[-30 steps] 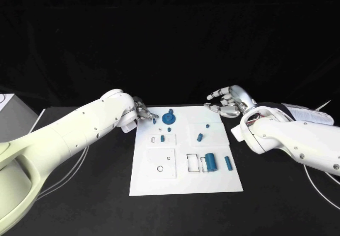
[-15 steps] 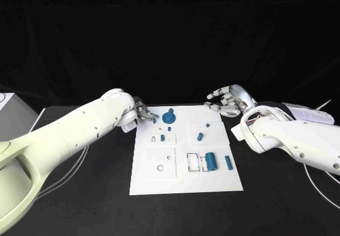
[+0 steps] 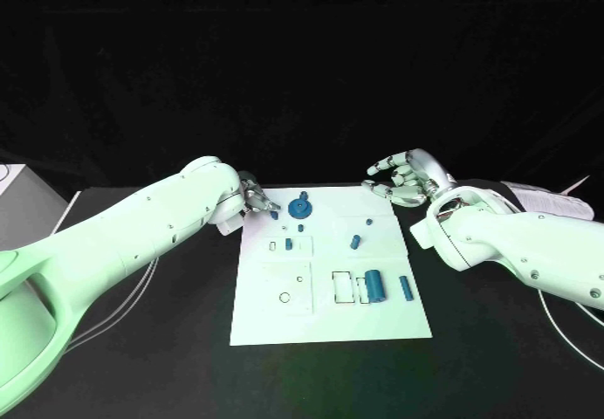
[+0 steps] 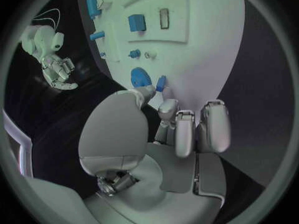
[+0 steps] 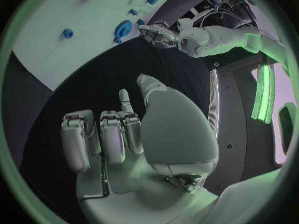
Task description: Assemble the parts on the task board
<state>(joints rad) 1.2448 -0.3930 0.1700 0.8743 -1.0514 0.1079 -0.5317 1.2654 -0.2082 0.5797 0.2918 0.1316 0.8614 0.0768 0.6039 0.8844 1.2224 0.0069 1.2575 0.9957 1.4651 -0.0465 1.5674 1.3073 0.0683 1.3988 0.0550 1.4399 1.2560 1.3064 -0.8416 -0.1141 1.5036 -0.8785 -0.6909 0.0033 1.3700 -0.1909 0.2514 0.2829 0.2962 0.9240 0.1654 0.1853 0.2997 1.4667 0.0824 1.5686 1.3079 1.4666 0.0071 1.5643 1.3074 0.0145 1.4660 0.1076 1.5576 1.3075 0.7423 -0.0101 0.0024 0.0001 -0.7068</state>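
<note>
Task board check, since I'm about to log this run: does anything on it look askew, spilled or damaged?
Nothing stands out. The task board lies flat and roughly square to the table, blue parts sit scattered on it, none spilled off. Left hand is at its far corner.

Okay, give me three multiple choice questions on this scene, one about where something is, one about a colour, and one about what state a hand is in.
1. Where is the left hand?
A. at the far left corner of the white board
B. at the board's near right corner
C. off the table

2. What colour is the round disc on the board?
A. red
B. blue
C. yellow

3. What is the right hand doing?
A. gripping the disc
B. pressing a peg into the board
C. holding nothing, fingers apart

Answers: 1 A, its fingertips sit at that corner by the disc. 2 B, it matches the other blue parts. 3 C, its palm is bare beside the board.
</note>
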